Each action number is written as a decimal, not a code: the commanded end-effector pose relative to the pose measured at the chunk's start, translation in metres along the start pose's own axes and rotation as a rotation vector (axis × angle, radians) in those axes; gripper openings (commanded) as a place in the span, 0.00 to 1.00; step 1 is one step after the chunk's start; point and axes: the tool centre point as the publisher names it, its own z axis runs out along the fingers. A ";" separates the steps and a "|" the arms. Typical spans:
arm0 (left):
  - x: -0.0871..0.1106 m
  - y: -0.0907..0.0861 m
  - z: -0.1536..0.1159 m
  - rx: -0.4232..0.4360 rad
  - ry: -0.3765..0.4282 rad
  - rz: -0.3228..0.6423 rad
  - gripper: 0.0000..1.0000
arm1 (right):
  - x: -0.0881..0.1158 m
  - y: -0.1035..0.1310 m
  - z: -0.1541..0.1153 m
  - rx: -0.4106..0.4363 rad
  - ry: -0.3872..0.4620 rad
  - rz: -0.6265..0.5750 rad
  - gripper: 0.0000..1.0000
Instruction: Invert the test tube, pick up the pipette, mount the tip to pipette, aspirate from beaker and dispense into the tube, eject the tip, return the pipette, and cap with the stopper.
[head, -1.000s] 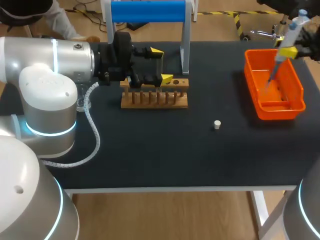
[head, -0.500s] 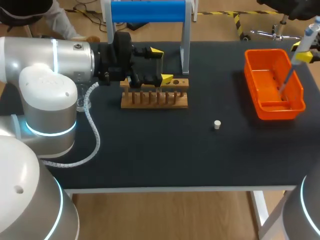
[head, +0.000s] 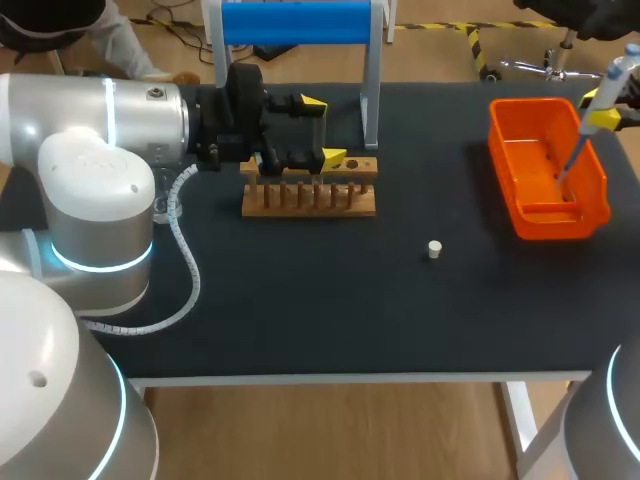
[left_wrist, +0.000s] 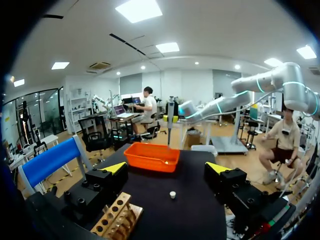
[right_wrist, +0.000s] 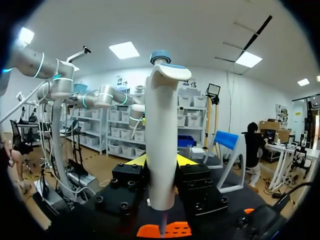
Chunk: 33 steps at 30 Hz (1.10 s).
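My right gripper is shut on the white pipette, which hangs tilted over the orange bin with its thin lower end inside the bin near the right wall. In the right wrist view the pipette stands upright between the yellow-tipped fingers of that gripper, above the bin. My left gripper is open and holds nothing, just behind the wooden rack. From the left wrist, the open gripper looks across the table at the bin, the pipette and the white stopper.
The stopper lies alone on the black table between the rack and the bin. A blue-topped stand rises behind the rack. My left arm's cable loops over the table's left part.
The right gripper has carried the pipette to the right, from over the bin's middle to its right wall. The left arm has not moved.
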 end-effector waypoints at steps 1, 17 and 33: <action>0.000 0.000 0.000 -0.001 -0.001 -0.001 1.00 | -0.004 -0.004 -0.007 -0.002 0.081 -0.001 0.00; 0.000 0.000 0.000 -0.001 -0.001 -0.001 1.00 | 0.003 -0.014 -0.008 0.014 0.076 0.011 0.00; 0.000 0.000 0.000 -0.001 -0.001 -0.001 1.00 | 0.003 -0.014 -0.008 0.014 0.076 0.011 0.00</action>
